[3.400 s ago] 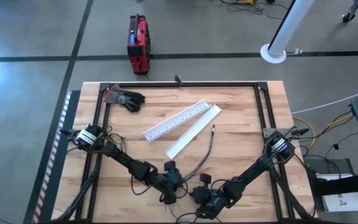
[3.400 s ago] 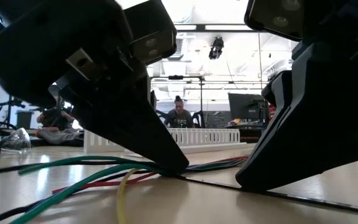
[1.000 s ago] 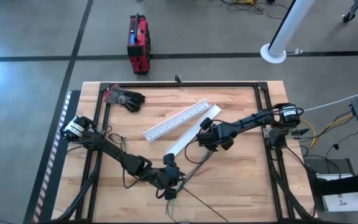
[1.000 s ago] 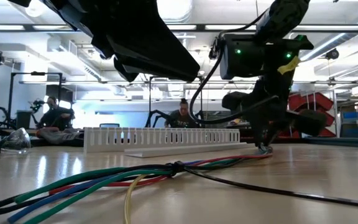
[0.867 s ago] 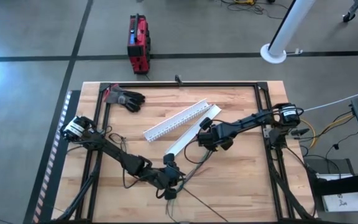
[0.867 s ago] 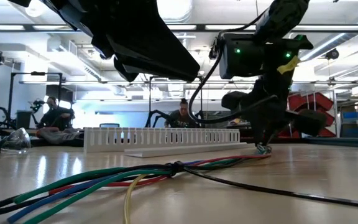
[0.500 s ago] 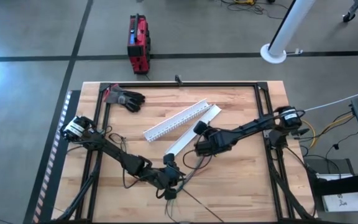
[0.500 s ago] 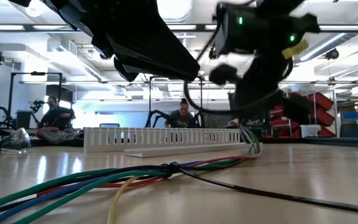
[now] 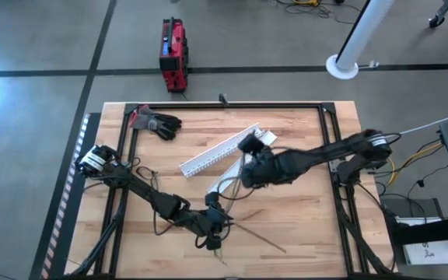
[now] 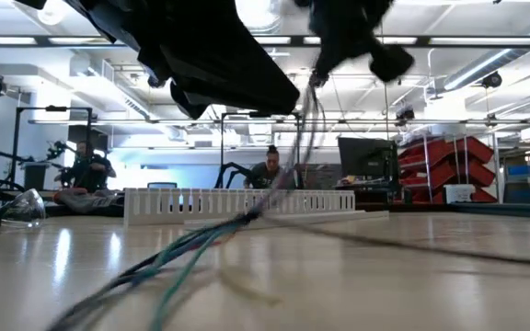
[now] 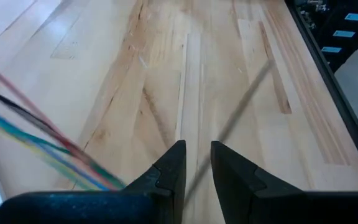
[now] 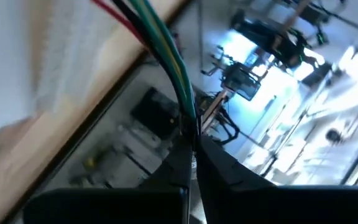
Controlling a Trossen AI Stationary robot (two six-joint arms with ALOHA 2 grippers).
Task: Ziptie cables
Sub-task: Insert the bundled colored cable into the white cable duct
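Above the table's middle, the right gripper (image 12: pixel 191 146) pinches the cables (image 10: pixel 201 241) by one end. They look light and limp, best gripped near the tie. Left gripper (image 11: pixel 196 163) waits, slightly parted.

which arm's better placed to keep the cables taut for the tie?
Right, probably. The right gripper is already shut on the cables, lifting them above the table. The left gripper is slightly open near the front edge, holding nothing.

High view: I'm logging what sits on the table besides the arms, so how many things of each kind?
Bunch of cables: 1
White slotted channel: 1
Flat white lid: 1
Black glove: 1
Total: 4
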